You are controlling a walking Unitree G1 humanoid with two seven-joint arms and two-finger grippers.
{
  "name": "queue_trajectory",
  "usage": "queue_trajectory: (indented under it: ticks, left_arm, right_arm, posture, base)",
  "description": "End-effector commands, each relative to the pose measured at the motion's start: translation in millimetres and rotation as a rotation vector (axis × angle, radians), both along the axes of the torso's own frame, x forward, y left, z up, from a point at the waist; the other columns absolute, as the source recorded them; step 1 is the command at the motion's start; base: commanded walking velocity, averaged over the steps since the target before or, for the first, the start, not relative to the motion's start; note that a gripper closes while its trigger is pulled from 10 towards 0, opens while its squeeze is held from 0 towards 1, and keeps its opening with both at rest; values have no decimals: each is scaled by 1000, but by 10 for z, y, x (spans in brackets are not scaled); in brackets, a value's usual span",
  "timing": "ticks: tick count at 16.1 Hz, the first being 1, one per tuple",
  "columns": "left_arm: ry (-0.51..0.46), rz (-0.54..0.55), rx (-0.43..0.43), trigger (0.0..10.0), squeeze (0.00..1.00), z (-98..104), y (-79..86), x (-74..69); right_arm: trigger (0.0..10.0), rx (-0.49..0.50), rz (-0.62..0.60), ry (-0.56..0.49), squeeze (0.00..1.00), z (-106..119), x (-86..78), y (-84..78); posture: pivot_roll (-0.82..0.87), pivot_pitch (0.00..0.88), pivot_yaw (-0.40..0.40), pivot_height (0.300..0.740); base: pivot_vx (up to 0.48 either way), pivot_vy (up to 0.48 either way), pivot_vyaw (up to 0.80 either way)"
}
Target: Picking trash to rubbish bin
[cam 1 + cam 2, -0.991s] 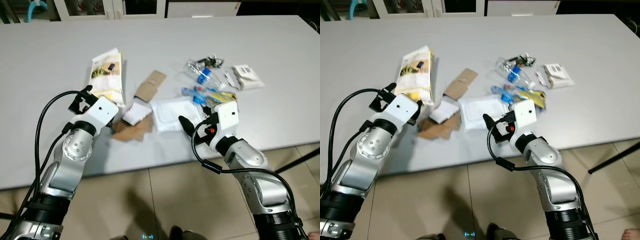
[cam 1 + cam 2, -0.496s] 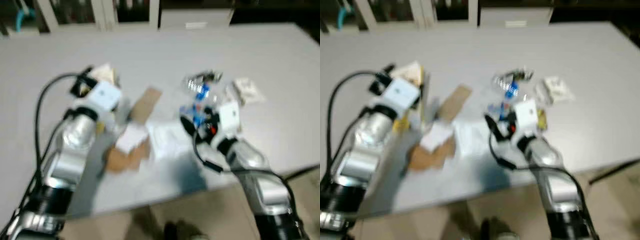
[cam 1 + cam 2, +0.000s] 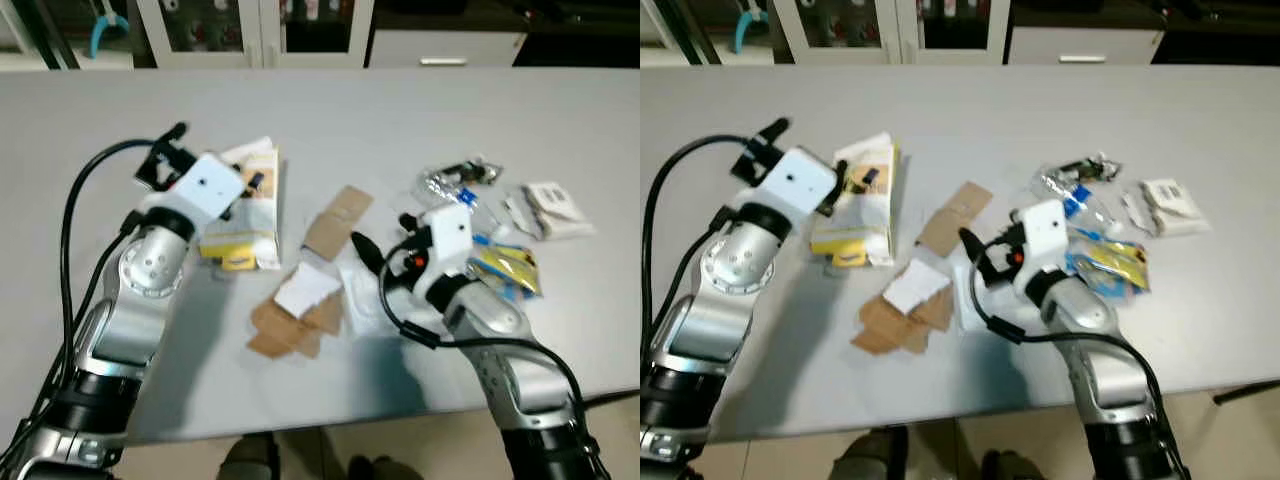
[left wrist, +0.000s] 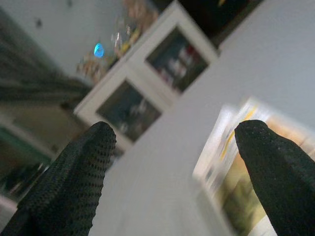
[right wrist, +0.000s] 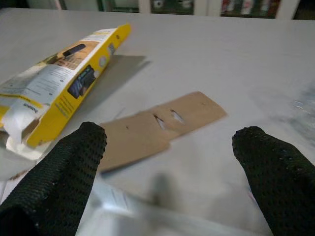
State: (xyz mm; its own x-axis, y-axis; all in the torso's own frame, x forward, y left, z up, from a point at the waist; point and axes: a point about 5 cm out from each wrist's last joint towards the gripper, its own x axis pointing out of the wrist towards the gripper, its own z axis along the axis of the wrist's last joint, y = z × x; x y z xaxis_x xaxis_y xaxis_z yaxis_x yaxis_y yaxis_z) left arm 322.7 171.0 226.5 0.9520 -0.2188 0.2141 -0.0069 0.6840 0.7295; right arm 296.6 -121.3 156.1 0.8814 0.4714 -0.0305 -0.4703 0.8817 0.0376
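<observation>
Yellow box (image 4: 236, 177) blurred — cut off; trash pile (image 3: 480, 215) wrappers indistinct.

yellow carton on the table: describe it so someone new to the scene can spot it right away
On the grey table, look to the robot's left side of the trash, just past the open left claw. The yellow-and-white carton lies flat there, apart from the brown cardboard strip. It is the one printed box with a yellow edge; its neighbours are plain brown card and white paper.
</observation>
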Motion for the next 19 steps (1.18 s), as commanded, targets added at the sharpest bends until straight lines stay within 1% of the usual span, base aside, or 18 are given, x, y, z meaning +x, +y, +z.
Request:
queue_trajectory:
  ticks: [1,2,3,4,5,6,7,8,9,10,11,12,14,16,17,18,19]
  left_arm:
    - [-34,-79,23,10000,0,161,-79,-50]
    - [-36,-119,57,10000,0,229,-92,-94]
    - [-16,-164,81,10000,0,321,-66,-158]
    - [29,-209,104,10000,0,338,-62,-202]
    - [99,-272,181,10000,0,286,-62,-273]
    - [145,-304,218,10000,0,240,-55,-316]
    - [364,-393,324,10000,0,-16,-10,-491]
    - [393,-399,331,10000,0,-44,-2,-512]
    - [507,-423,383,10000,0,-184,53,-589]
    - [562,-438,419,10000,0,-245,80,-635]
    - [616,-450,407,10000,0,-264,100,-672]
    - [650,-480,396,10000,0,-226,95,-706]
    - [679,-487,389,10000,0,-178,120,-730]
    - [681,-480,404,10000,0,-136,138,-738]
    - [700,-477,432,10000,0,-139,144,-766]
    - [693,-446,458,10000,0,-159,164,-753]
    - [654,-358,497,10000,0,-212,225,-689]
  right_arm:
    - [10000,-1,-7,9,0,-15,-7,-15]
    - [10000,1,-8,10,0,-20,-7,-11]
    - [10000,4,-9,13,0,-26,-10,-8]
    - [10000,4,-8,16,0,-36,-14,-6]
    - [10000,4,-6,19,0,-47,-16,-3]
    - [10000,4,-6,21,0,-51,-14,-1]
    - [10000,8,-2,22,0,-53,-8,10]
    - [10000,9,-2,22,0,-53,-8,12]
    - [10000,10,-1,23,0,-56,-6,20]
    - [10000,11,1,24,0,-59,-8,25]
    - [10000,12,4,25,0,-62,-9,30]
    - [10000,12,5,27,0,-68,-12,30]
    - [10000,14,5,29,0,-70,-12,28]
    - [10000,16,4,30,0,-72,-10,30]
    - [10000,17,5,31,0,-81,-14,37]
    - [10000,18,6,33,0,-86,-15,42]
    - [10000,22,6,33,0,-88,-15,48]
  posture:
    - [-27,193,-47,740]
    - [-25,196,-46,740]
    - [-21,199,-45,740]
    - [-19,200,-45,740]
    - [-10,201,-45,740]
    - [-10,201,-45,740]
    - [-4,203,-44,740]
    - [-4,203,-44,740]
    - [-4,203,-46,740]
    - [-4,202,-46,740]
    - [-3,203,-47,740]
    - [-5,204,-46,740]
    - [-4,205,-44,740]
    - [-2,205,-42,740]
    - [3,206,-43,740]
    - [3,206,-42,740]
    - [5,205,-42,740]
  base:
    - [0,0,0]
    - [0,0,0]
    - [0,0,0]
    - [0,0,0]
    - [0,0,0]
    - [0,0,0]
    - [0,0,0]
    - [0,0,0]
    - [0,0,0]
    - [0,0,0]
    - [0,0,0]
    - [0,0,0]
    - [0,0,0]
    - [0,0,0]
    - [0,0,0]
    - [0,0,0]
    - [0,0,0]
